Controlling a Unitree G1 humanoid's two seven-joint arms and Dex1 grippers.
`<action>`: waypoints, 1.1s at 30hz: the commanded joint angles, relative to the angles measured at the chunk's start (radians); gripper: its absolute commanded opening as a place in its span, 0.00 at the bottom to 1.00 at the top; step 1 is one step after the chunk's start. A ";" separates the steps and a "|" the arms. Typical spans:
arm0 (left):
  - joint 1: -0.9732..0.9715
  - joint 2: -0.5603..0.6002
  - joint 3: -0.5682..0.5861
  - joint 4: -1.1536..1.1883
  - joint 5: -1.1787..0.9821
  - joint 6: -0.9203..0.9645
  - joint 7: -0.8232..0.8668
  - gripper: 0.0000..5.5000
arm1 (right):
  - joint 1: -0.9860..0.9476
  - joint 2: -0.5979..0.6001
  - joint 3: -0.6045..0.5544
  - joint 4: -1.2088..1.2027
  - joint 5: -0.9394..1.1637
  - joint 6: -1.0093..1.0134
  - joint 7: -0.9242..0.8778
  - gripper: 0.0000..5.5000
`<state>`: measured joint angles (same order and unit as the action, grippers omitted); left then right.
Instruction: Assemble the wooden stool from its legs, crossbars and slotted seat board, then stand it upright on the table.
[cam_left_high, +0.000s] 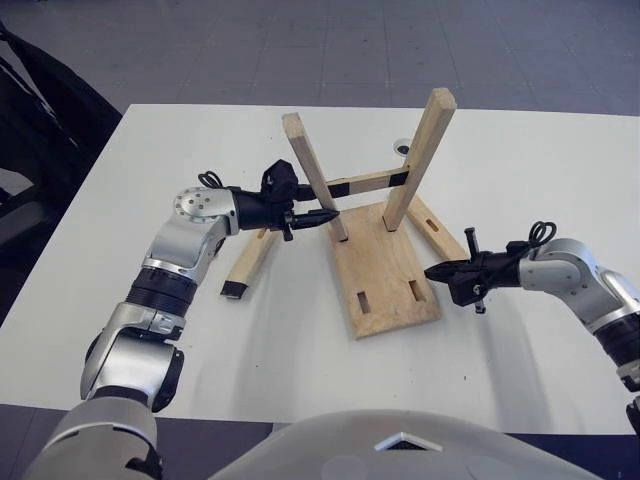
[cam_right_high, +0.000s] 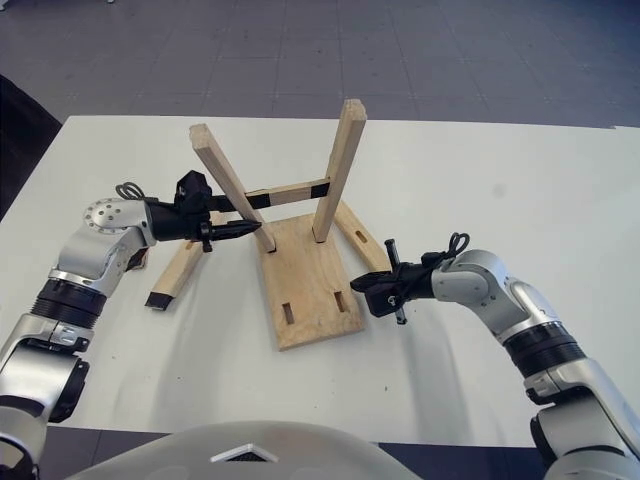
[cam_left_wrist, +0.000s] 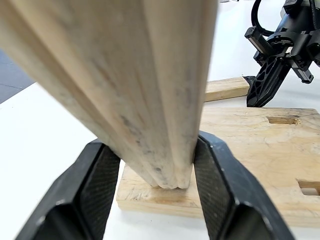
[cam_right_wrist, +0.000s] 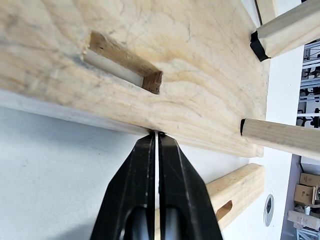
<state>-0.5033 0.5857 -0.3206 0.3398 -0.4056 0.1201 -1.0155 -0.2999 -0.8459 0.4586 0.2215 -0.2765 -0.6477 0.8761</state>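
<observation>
A slotted seat board (cam_left_high: 385, 285) lies flat near the middle of the white table (cam_left_high: 150, 150), its underside facing up. Two legs stand in the slots at its far end. The left leg (cam_left_high: 312, 175) leans outward toward the robot's left, and the right leg (cam_left_high: 420, 155) leans outward toward the right. A crossbar (cam_left_high: 365, 183) with black-taped ends spans between them, partway up. The two near slots (cam_left_high: 414, 291) in the board are open.

The left claw (cam_left_high: 325, 215) comes in from the left and clamps the left leg low down, just above the point where it meets the board. In the left wrist view its two black fingers (cam_left_wrist: 97, 185) press against opposite faces of the wood, and the leg's foot sits at the board's corner.

The right claw (cam_left_high: 432, 271) is at the right edge of the seat board, level with the near slots. In the right wrist view its fingers (cam_right_wrist: 142, 165) are pressed together to a narrow point that touches the board's side edge, and they hold nothing.

Loose pieces lie flat on the table. A spare leg (cam_left_high: 250, 262) with a black-taped end lies just left of the board, under the left arm's wrist. A slotted bar (cam_left_high: 435, 228) lies along the board's far right side, behind the right leg.
</observation>
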 joint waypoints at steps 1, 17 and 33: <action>0.067 -0.020 -0.111 0.053 0.245 -0.045 0.085 0.45 | 0.002 0.044 0.004 -0.060 0.014 -0.003 0.009 0.02; 0.310 0.057 0.089 -0.286 0.209 0.146 0.126 0.64 | -0.063 0.055 -0.058 0.114 -0.087 0.023 -0.068 0.02; 0.168 -0.179 0.100 -0.105 0.383 0.270 0.451 0.64 | -0.034 0.194 -0.017 0.135 -0.141 0.131 -0.126 0.02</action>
<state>-0.3230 0.3929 -0.2573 0.2343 -0.0241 0.3860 -0.5694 -0.3481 -0.6459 0.4402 0.3643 -0.3805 -0.5450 0.7628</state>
